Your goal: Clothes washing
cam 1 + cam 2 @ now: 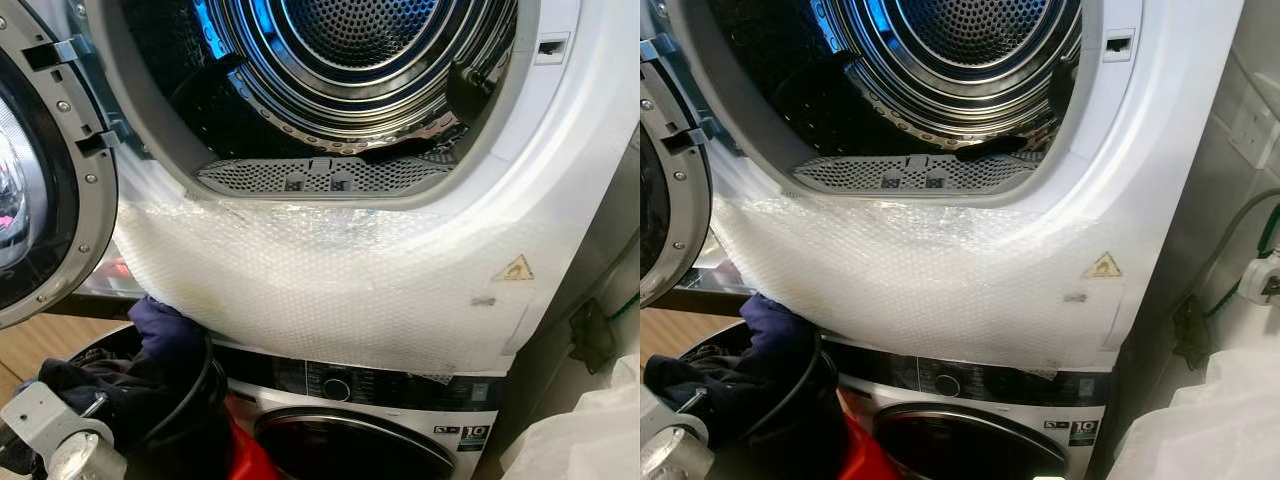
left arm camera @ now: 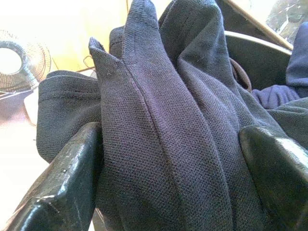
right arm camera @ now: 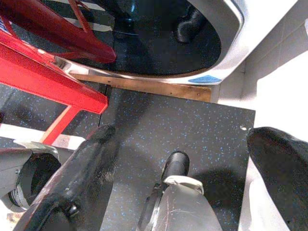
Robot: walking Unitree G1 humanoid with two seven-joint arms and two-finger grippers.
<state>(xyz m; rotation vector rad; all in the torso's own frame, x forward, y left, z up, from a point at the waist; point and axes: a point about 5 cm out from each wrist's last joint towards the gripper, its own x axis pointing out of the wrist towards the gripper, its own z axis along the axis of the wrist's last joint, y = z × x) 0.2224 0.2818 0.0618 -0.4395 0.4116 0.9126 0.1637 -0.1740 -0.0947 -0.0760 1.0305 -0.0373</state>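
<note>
Left gripper [image 2: 168, 159] open around a bunched dark navy knit garment [image 2: 163, 120], low at near left, below the open steel drum [image 1: 340, 60], probably for lifting into it. Right gripper [image 3: 183, 168] hangs idle over the floor, fingers apart.

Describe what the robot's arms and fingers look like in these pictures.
The left arm ends in a silver-grey metal wrist with a round cylindrical part and small screws. The left gripper has two thick, glossy black fingers with scuffed edges. The right gripper has matching long black fingers, dulled and worn.
</note>
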